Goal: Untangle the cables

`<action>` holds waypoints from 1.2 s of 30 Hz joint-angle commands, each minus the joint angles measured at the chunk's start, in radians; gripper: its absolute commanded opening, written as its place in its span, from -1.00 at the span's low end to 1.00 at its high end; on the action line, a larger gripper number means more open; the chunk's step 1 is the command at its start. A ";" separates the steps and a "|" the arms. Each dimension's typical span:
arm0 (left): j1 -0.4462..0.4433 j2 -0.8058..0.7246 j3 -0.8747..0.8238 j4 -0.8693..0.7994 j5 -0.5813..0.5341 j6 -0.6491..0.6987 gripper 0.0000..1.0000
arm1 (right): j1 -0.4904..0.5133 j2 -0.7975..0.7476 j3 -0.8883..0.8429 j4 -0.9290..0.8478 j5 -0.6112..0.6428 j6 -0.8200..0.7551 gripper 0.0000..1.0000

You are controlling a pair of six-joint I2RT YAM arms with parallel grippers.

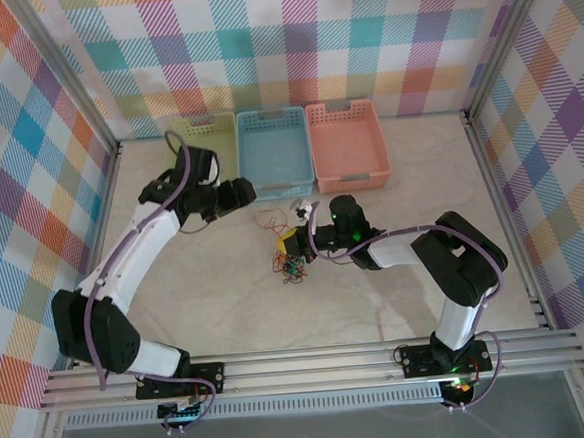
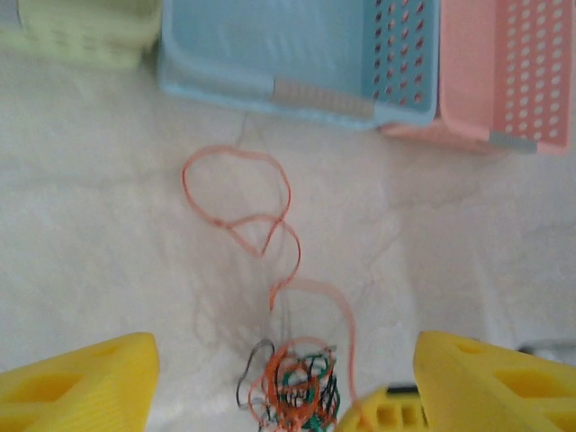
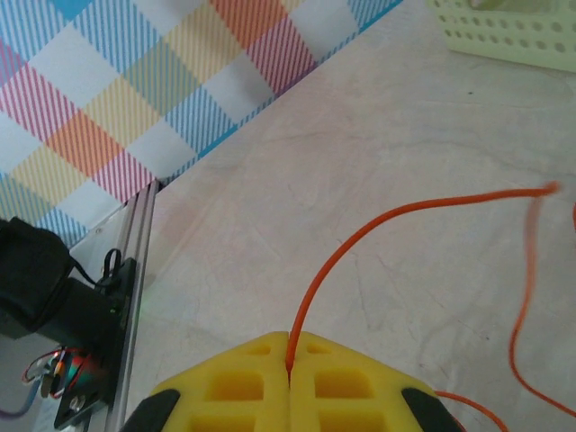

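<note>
Right hand (image 3: 290, 360) clenched on the orange cable (image 3: 405, 209), which leaves from between its fingers. Left hand (image 2: 283, 360) released, fingers spread wide. The knot of cables (image 2: 297, 387) lies on the bench (image 2: 108, 252), with 1 orange loop reaching toward the blue basket (image 2: 270, 45).

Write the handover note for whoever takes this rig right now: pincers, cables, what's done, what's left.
The left pincer is open and holds nothing; it points at the knot.
The right pincer is shut on the orange cable, held up above and beside the knot.
Cables: the orange cable runs out of the knot in loose loops toward the blue basket. The dark cables are bunched inside the knot.
Done: part of the orange cable lies drawn out.
Left: free the rest of it, then pull the dark cables apart. No cable is fully separated yet.
</note>
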 commanded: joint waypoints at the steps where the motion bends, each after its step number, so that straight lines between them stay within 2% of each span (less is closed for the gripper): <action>1: -0.065 -0.110 -0.120 0.137 0.044 -0.015 0.36 | -0.005 0.021 -0.004 0.070 0.026 0.078 -1.00; 3: -0.113 -0.141 -0.199 0.170 0.008 -0.034 0.29 | -0.011 0.025 -0.005 0.072 0.034 0.094 -1.00; 8: -0.218 -0.105 -0.335 0.311 0.021 -0.141 0.20 | -0.033 0.036 -0.012 0.079 0.066 0.144 -1.00; 14: -0.301 0.074 -0.243 0.262 -0.023 -0.124 0.08 | -0.050 0.039 -0.011 0.038 0.108 0.158 -1.00; 23: -0.321 0.206 -0.168 0.207 -0.072 -0.112 0.14 | -0.073 0.049 -0.011 0.018 0.130 0.185 -1.00; 32: -0.326 0.262 -0.121 0.163 -0.099 -0.080 0.13 | -0.107 0.061 -0.024 0.029 0.153 0.241 -1.00; 34: -0.328 0.279 -0.101 0.152 -0.086 -0.067 0.20 | -0.115 0.065 -0.028 0.038 0.154 0.254 -1.00; 36: -0.334 0.286 -0.092 0.147 -0.069 -0.045 0.38 | -0.121 0.067 -0.032 0.048 0.154 0.263 -1.00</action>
